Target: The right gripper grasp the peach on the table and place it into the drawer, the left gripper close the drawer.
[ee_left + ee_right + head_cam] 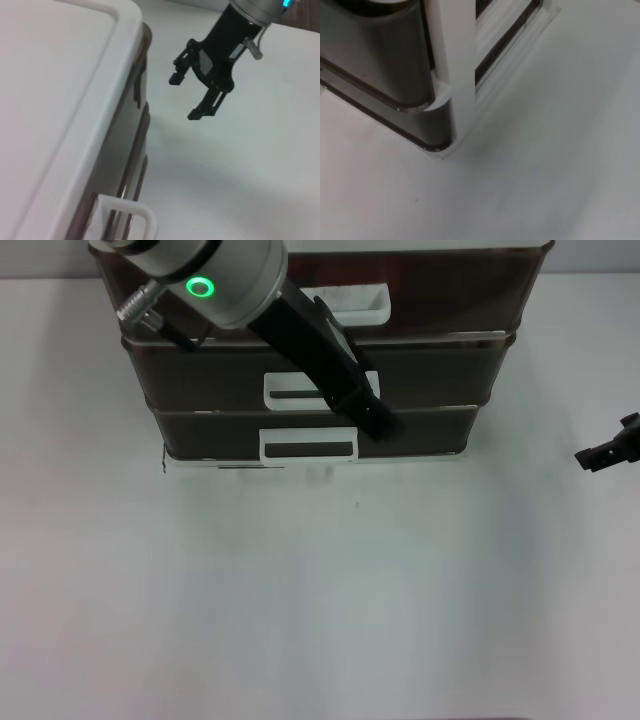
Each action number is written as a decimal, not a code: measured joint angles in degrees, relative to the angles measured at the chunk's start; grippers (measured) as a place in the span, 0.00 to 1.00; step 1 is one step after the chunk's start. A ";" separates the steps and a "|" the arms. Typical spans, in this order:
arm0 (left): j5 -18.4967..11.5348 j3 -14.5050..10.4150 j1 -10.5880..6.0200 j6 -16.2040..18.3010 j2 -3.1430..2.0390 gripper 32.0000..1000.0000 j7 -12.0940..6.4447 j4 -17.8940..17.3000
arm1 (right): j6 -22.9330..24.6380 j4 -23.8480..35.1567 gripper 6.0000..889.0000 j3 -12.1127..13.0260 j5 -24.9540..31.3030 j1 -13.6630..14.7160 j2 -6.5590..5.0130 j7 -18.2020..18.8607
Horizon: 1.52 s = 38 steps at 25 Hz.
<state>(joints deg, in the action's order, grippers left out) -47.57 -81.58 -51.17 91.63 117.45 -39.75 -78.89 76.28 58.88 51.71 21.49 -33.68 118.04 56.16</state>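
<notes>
Head view, left tool: black two-finger tool on a silver-white arm with a green ring light [378,420], low against the cabinet front, tip where the middle and bottom drawers meet; grip can't be told.
Head view, drawer: wide translucent dark-brown plastic drawer with a long white loop handle [200,375], middle of the stack, looks pushed in flush.
Head view, right tool: slim black two-finger tool [605,452], parked at the far right, well apart from the cabinet.
Head view, peach: not visible anywhere on the plain white counter [320,620]; probably inside the drawer, unconfirmed.
Left wrist view: right tool [186,97] hangs above the counter, released, holding nothing.
Right wrist view: only a cabinet corner with its white frame post [455,75] and bare counter; no peach.
Risk: the arm crosses the loop handle, so pulling back could snag it and drag the drawer open; extra push could slide the whole cabinet.
Count: three drawers, three white handles, two tools, zero peaches seen.
</notes>
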 joint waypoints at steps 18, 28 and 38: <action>1.17 1.06 0.17 0.64 0.12 0.88 -0.85 1.05 | -1.39 -1.58 0.97 0.36 0.78 -0.41 -0.11 0.00; -0.31 0.98 0.38 3.91 0.23 0.88 0.06 -0.59 | -1.38 -1.58 0.97 0.12 0.85 -0.43 -0.09 0.00; -1.70 0.88 0.65 5.13 0.23 0.88 0.81 -2.31 | -0.99 -1.50 0.97 -0.05 0.84 -0.43 -0.09 0.00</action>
<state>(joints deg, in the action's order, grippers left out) -49.27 -80.70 -50.52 96.76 117.69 -38.94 -81.20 75.30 57.39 51.66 22.33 -34.10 117.95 56.16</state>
